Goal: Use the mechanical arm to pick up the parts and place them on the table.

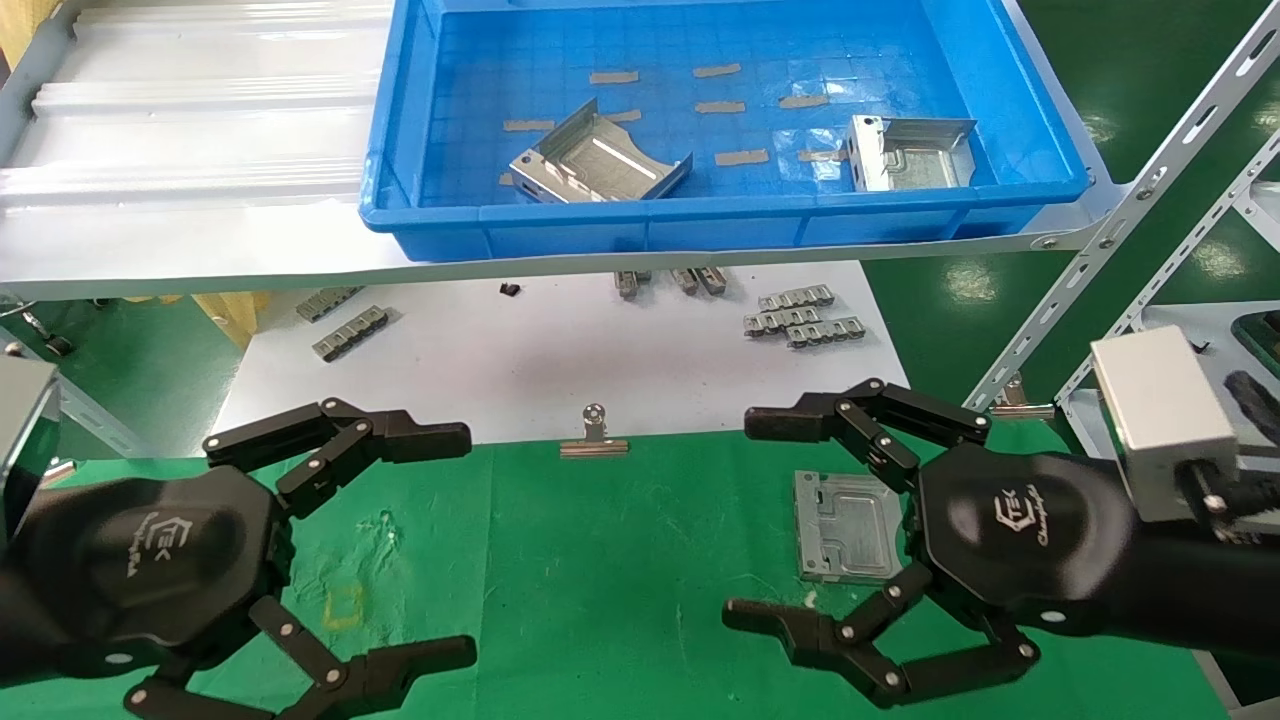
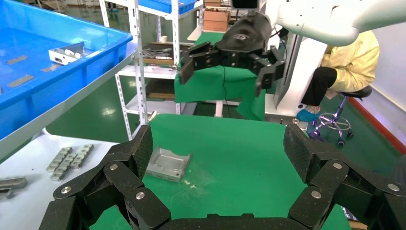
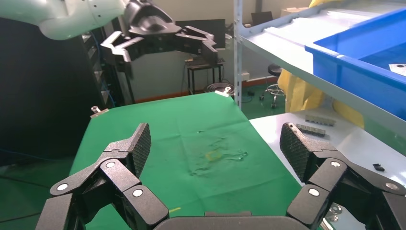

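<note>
A blue plastic bin (image 1: 735,215) sat on a raised white shelf (image 1: 200,150) beyond the work area, holding two of the parts: one tilted plate (image 1: 598,167) near the bin's middle and another (image 1: 910,155) toward its right end, both among small tape-like strips stuck to the bin floor. Below the shelf, a white sheet surface (image 1: 550,360) carried clusters of small grey ridged metal strips (image 1: 800,315), and a binder clip (image 1: 595,435) stood at the seam where the white sheet met the green table (image 1: 600,580).

A third part (image 1: 845,525) lay flat on the green cloth on the robot's right side. In the head view the right gripper (image 1: 760,520) hovered just beside and partly over it, the claw body covering the plate's right edge; whether any finger touched the plate could not be told from that angle. Its fingers (image 1: 800,420) were spread wide apart, with nothing between them. The left wrist view showed the same plate (image 2: 167,164) lying alone on the cloth, with the right claw (image 2: 225,72) apparently raised above the table.

The left gripper (image 1: 465,545) hung over the left side of the green table, well apart from the plate, its fingers (image 1: 420,440) likewise spread wide and empty.
</note>
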